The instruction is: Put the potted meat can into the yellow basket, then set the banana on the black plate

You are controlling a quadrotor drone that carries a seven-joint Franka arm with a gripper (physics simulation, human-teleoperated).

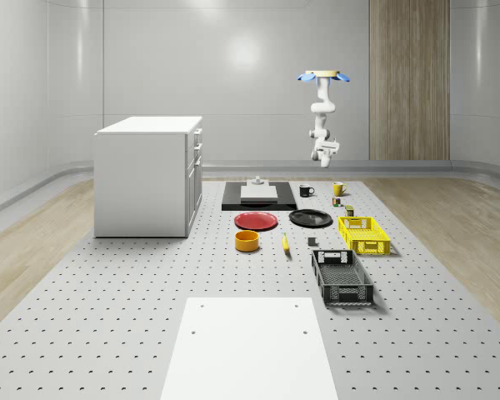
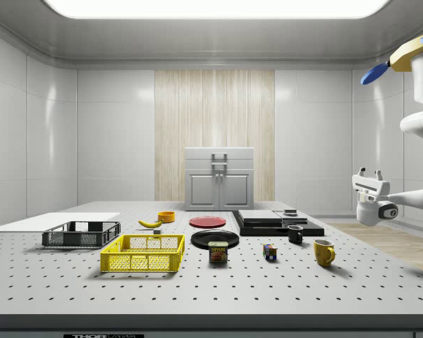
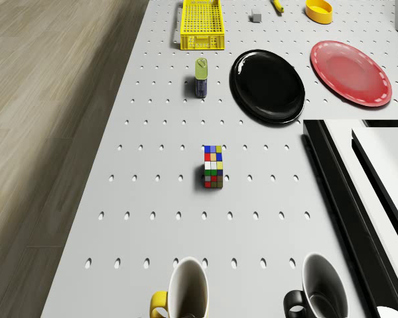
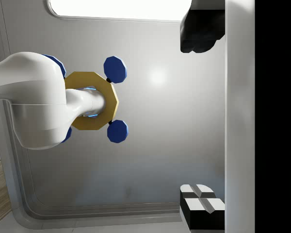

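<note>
We see the fingers (image 4: 201,31) spread wide apart, with nothing between them and nothing touching them. In the side view the gripper (image 2: 370,176) hangs at the right edge of the frame, well above the table (image 2: 197,296), its fingertips pointing upward.

The drone (image 1: 323,76) hovers high in the upper right of the whole-scene view, over the far end of the table, with the arm bent down beneath it.

The potted meat can (image 2: 218,252) stands upright on the table in the lower middle of the side view. It is just beside the right end of the yellow basket (image 2: 141,263) and in front of the black plate (image 2: 215,238).

The banana (image 1: 285,242) lies on the table near the centre of the whole-scene view, beside an orange bowl (image 1: 247,241) and apart from the plate.
</note>
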